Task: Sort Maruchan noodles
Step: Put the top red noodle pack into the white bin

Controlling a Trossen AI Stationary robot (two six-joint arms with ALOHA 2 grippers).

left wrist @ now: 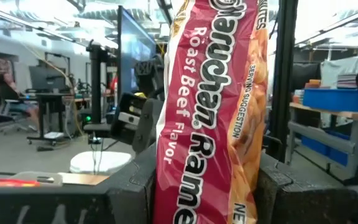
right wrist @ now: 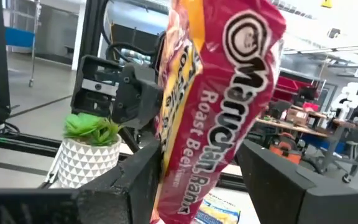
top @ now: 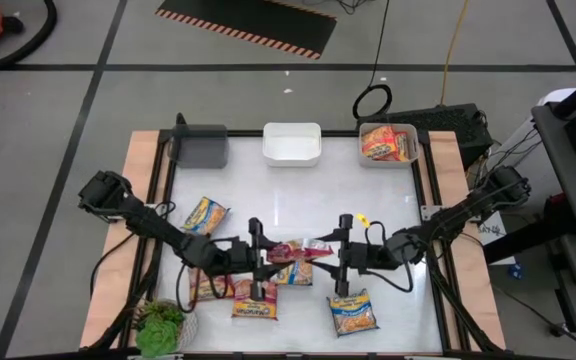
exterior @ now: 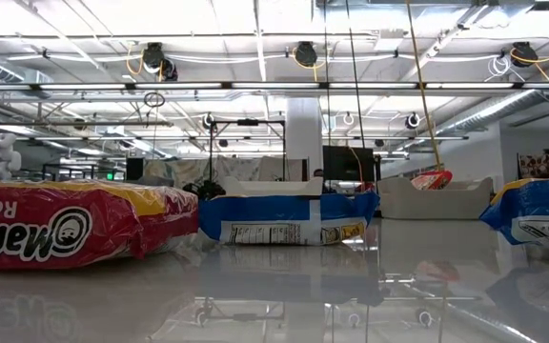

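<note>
Near the front middle of the table (top: 388, 215), both grippers meet at one red roast beef packet (top: 296, 250), which is lifted between them. Left gripper (top: 268, 256) has its fingers closed on one end of it, and the right gripper (top: 330, 254) stands at the other end with a wider gap, the packet resting against one finger. Other packets lie flat around: a yellow one (top: 206, 214), one (top: 254, 302) near the plant (top: 160, 325), a blue one (top: 353, 312). More noodles fill the right bin (top: 387, 144).
</note>
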